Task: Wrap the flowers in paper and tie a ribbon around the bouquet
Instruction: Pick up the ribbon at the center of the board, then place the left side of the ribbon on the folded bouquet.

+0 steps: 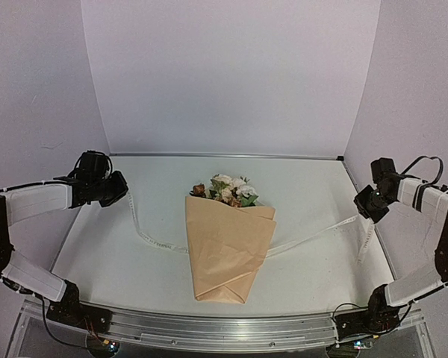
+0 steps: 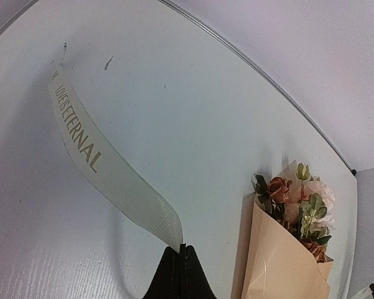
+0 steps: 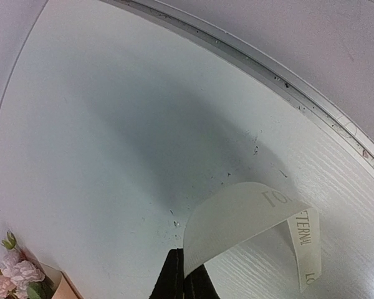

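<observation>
- Left fingers: I see them pressed together on one end of the ribbon. The wrist view shows the band leaving the closed tips and running up and to the left, with its dark lettering facing the camera.
- Right fingers: I see these closed on the other end of the ribbon as well. In the wrist view the band rises from the tips, curls over to the right, and drops as a short loose tail just beside them.
- Ribbon course: from the left fingers it falls to the tabletop and runs inward to the left edge of the bouquet. It reappears at the bouquet's right edge and climbs to the right fingers. Its middle is hidden at the bouquet, so I cannot tell from these views how it passes there.
- Bouquet: it lies flat on the tabletop between the two sets of fingers, well apart from both and lower than either.
- Flowers: the heads point away from the arm bases. They lie inward of the left fingers, and in the right wrist view they show only at the lower left corner.
- Paper: it is folded around the stems, with the narrow end nearest the arm bases.
</observation>
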Tool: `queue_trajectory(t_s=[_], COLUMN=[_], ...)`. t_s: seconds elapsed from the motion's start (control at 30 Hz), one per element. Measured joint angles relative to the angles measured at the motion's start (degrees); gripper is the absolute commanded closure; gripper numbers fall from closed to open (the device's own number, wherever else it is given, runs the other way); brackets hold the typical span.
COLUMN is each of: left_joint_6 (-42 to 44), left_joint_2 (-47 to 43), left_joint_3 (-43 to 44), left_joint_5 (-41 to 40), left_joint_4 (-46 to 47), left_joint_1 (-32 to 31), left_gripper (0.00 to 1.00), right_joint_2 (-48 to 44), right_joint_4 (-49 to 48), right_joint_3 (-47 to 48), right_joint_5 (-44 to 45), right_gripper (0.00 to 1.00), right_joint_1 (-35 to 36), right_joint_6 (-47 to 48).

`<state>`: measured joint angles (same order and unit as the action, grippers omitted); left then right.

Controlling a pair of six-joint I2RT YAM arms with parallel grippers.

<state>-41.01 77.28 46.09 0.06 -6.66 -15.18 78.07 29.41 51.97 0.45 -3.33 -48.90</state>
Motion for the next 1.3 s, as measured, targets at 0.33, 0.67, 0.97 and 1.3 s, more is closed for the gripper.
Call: queue_trajectory(t_s=[0.33,0.67,0.97,1.3], left_joint_6=[-1.6,4.23,26.36,47.25], left_joint_2=[0.28,0.39,14.1,39.9], left_joint_3=[0.09,2.08,23.94,42.38], left_joint_5=[-5.45,4.1,16.55,21.36], left_joint_4=[-2.4,6.68,8.24,-7.79], left_joint_1=[0.26,-3.1,-35.34,-51.69], left_gripper=[1.0,1.0,1.0,1.0], right_joint_2=[-0.51,-0.51,3.67,11.53], right_joint_4=[3.17,6.66,8.15,8.96], right_joint_3=[2.36,4.53,5.75,11.96], right_joint_5=[-3.95,-9.32,-12.55,-16.26], right_gripper=[1.0,1.0,1.0,1.0], right_joint_1=[0.31,8.38,11.16,12.76], right_joint_6=[2.34,4.46,4.31,4.11])
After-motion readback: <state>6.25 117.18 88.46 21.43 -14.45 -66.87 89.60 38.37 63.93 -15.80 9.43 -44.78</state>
